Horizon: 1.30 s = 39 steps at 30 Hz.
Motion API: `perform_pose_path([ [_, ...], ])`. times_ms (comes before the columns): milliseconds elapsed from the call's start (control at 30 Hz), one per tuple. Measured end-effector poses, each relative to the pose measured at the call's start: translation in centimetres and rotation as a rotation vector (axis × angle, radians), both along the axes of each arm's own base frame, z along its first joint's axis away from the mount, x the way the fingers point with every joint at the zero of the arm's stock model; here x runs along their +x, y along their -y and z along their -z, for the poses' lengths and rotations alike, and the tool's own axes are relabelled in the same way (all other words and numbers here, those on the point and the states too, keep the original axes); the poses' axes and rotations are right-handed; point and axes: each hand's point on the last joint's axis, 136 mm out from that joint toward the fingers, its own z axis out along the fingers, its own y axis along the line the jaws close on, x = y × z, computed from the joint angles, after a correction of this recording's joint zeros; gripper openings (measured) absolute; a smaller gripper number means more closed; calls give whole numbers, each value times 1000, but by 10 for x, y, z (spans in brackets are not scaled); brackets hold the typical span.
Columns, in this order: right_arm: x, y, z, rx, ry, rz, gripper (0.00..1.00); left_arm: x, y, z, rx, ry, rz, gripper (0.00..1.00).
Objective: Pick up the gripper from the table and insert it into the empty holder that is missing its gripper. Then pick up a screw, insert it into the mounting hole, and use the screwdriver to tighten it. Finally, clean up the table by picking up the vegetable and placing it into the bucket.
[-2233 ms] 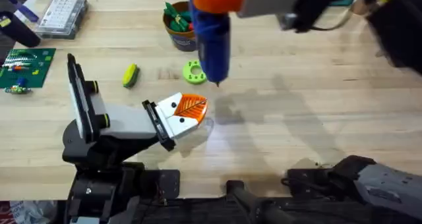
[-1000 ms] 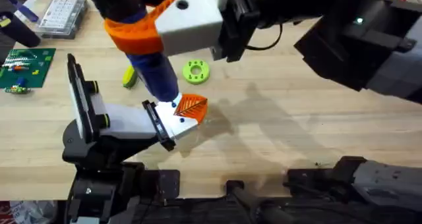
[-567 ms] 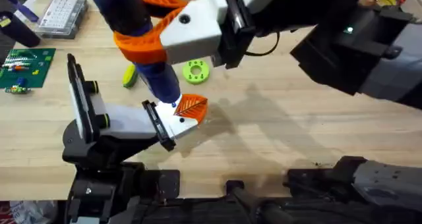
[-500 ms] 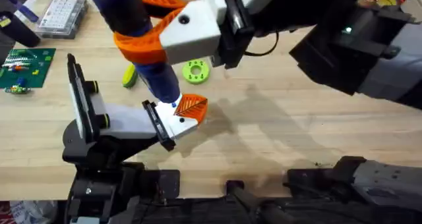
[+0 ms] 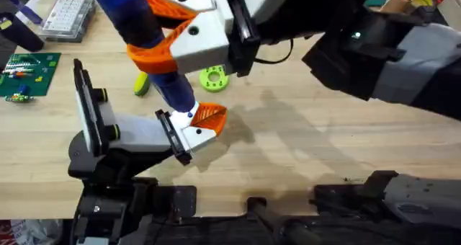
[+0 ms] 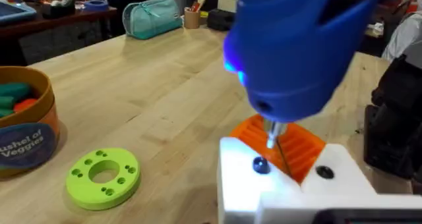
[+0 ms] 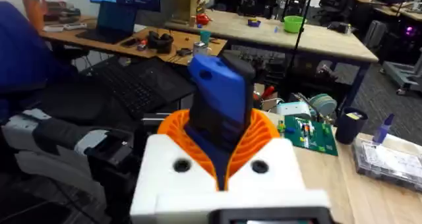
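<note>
Our right arm has moved left and toward the front over the last couple of seconds and now hangs over the middle of the table (image 5: 346, 151). Its right gripper (image 5: 189, 30) is clamped on the screwdriver (image 5: 148, 36), orange ribbed pads either side of the blue body (clear in the right wrist view too (image 7: 221, 115)).

Since about a second ago the tool has only tilted and crept slightly; the bit tip is down at the holder (image 5: 189, 133). In the left wrist view the bit (image 6: 273, 140) sits right beside the dark screw (image 6: 260, 165) in the white mount, apparently not seated in it, though we can't be sure.

The orange gripper (image 5: 209, 117) is already in the holder, so insertion looks done and we're at the tightening step. Judgement: tip alignment needs a small correction before driving.

Left gripper: can't tell.

Cleanup not started: the vegetable (image 5: 141, 83) lies on the table left of the green ring (image 5: 213, 77), partly hidden by the screwdriver. The bucket (image 6: 23, 128) is at the far side, near the ring.
</note>
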Motion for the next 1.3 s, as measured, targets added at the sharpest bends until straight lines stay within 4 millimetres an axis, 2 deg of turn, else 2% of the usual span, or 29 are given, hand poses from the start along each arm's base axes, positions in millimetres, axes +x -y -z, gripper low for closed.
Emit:
perform_pose_path([
  [633, 7, -7, 14, -22, -23, -1, 28, 0, 0, 0, 0, -1, 0, 12],
  [1300, 7, -7, 17, -36, -38, 0, 28, 0, 0, 0, 0, -1, 0, 13],
])
